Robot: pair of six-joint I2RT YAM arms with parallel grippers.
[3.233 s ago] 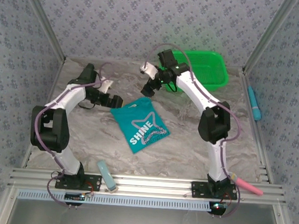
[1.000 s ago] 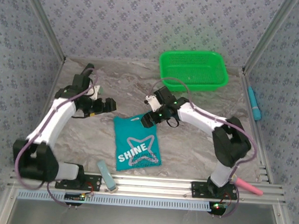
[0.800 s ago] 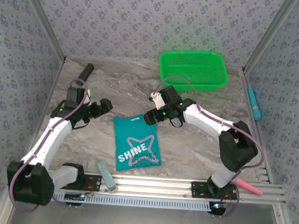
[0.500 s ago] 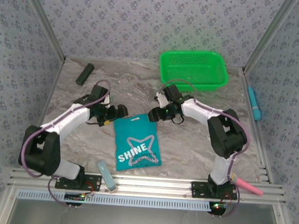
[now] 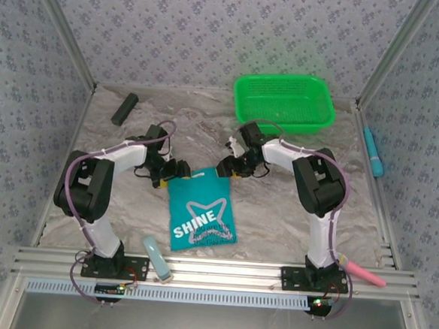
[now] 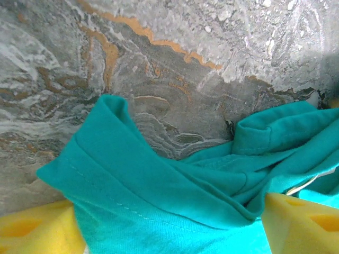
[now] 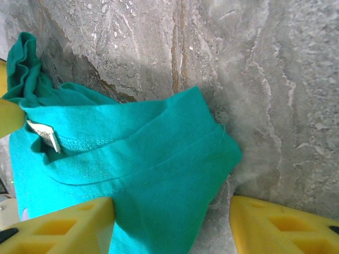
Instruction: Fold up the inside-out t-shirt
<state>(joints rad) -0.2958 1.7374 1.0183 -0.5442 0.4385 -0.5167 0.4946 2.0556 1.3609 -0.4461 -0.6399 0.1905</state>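
Note:
The teal t-shirt (image 5: 200, 208) lies folded in a narrow rectangle mid-table, white "SHINE" print facing up. My left gripper (image 5: 175, 169) is at its far left corner. In the left wrist view, rumpled teal cloth (image 6: 159, 196) lies between the two yellow fingers (image 6: 32, 233), and the left gripper (image 6: 169, 227) stands open astride it. My right gripper (image 5: 227, 167) is at the far right corner. There the hemmed corner (image 7: 175, 174) sits between the yellow fingers (image 7: 280, 222) with a gap on the right side, the right gripper (image 7: 169, 222) open. A white neck tag (image 7: 50, 138) shows.
A green mesh basket (image 5: 284, 101) stands at the back right. A black block (image 5: 124, 109) lies at the back left. A light blue tool (image 5: 156, 256) rests at the front rail, a pink one (image 5: 363, 272) at the front right, a blue one (image 5: 372, 153) along the right wall.
Both arms swung in and came down onto the shirt's far corners. Both sets of jaws have narrowed around the cloth. The shirt has stayed put over the last second.

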